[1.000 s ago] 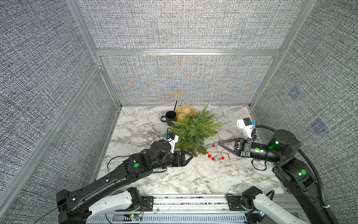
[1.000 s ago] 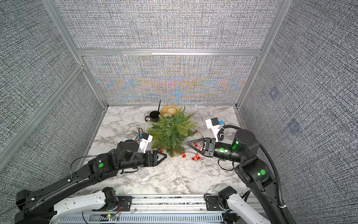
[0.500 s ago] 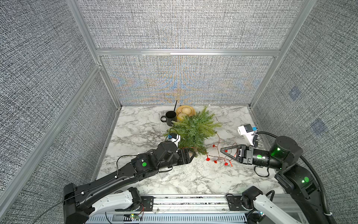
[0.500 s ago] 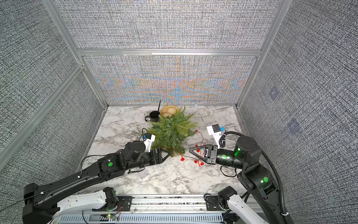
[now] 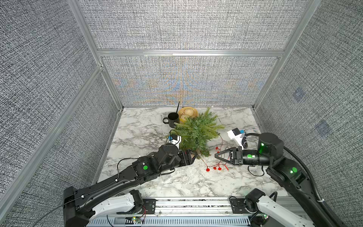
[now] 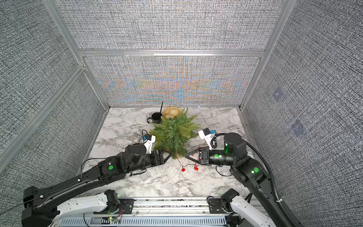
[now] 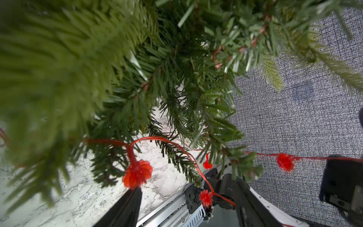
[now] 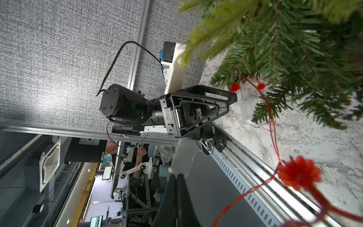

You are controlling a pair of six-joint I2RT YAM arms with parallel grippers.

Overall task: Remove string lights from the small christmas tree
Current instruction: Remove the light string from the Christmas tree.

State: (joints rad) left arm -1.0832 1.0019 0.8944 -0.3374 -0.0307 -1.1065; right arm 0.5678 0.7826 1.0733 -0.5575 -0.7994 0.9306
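The left arm (image 5: 121, 182) lies long and low. It reaches from the front left corner across the marble table (image 5: 141, 129) toward the middle. Its wrist is flat, and the left gripper (image 5: 193, 155) points right, at the bottom of the small christmas tree (image 5: 196, 131). Its fingers (image 8: 216, 93) are spread apart, and the tips come up to the lowest green fronds. It is hard to tell if they touch.

At the back, a black mug (image 5: 172, 119) with a thin stick (image 5: 178, 107) in it stands just beside a round tan dish (image 5: 188, 113). The top fronds hide part of the dish. The tree sits in the middle of the table, toward the back.

Part of the string lights (image 5: 214, 168) is tangled in the low fronds. Their red wire hangs in the air from the tree across toward the right gripper. A few red bulbs (image 6: 183, 169) hang there on the wire, above the table, between the two grippers. Two more bulbs are just beside the tip of the right gripper (image 5: 216, 155).

That gripper points left at the tree, with its fingers (image 8: 172, 188) pressed tight together. Red wire runs close by it, but it is hard to tell if any is pinched. The right arm (image 5: 290, 173) comes up from the front right and bends near the side wall, and its forearm lies flat.
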